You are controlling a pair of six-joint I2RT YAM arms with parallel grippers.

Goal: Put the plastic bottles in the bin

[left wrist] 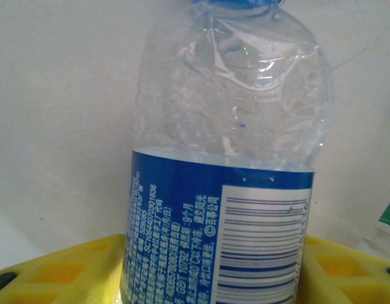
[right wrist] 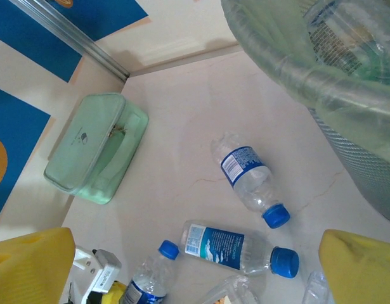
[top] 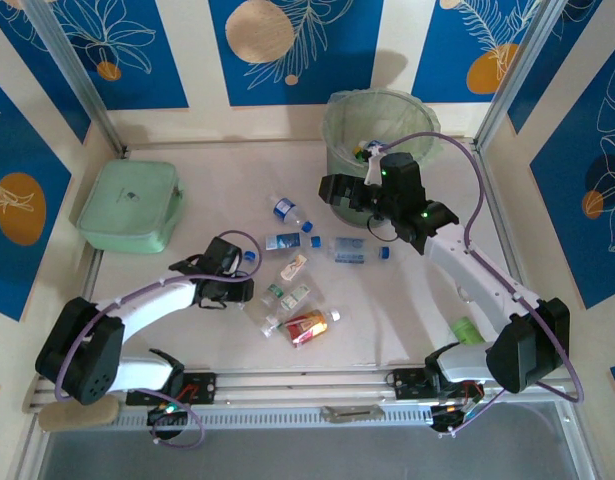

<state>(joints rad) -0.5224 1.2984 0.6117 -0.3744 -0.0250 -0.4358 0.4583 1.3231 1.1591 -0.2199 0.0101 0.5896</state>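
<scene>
- My left gripper (left wrist: 214, 275) is clamped on a clear bottle (left wrist: 229, 120); the yellow pads (left wrist: 49, 272) press both sides of its blue label at the bottom of the left wrist view. Gripping across the body should stop it rolling out.
- My right gripper (top: 335, 190) hangs right of centre in the top view, jaws wide apart and empty, just beside the bin (top: 339, 118); I judge it free for another pick.
- The bin stands upper right of centre with bottles inside; the loose bottles (top: 305, 285) lie mid-frame between the arms, so plenty is left.

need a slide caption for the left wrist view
Close-up: a crumpled clear bottle with a blue barcode label sits between the yellow jaws of the left gripper.
</scene>
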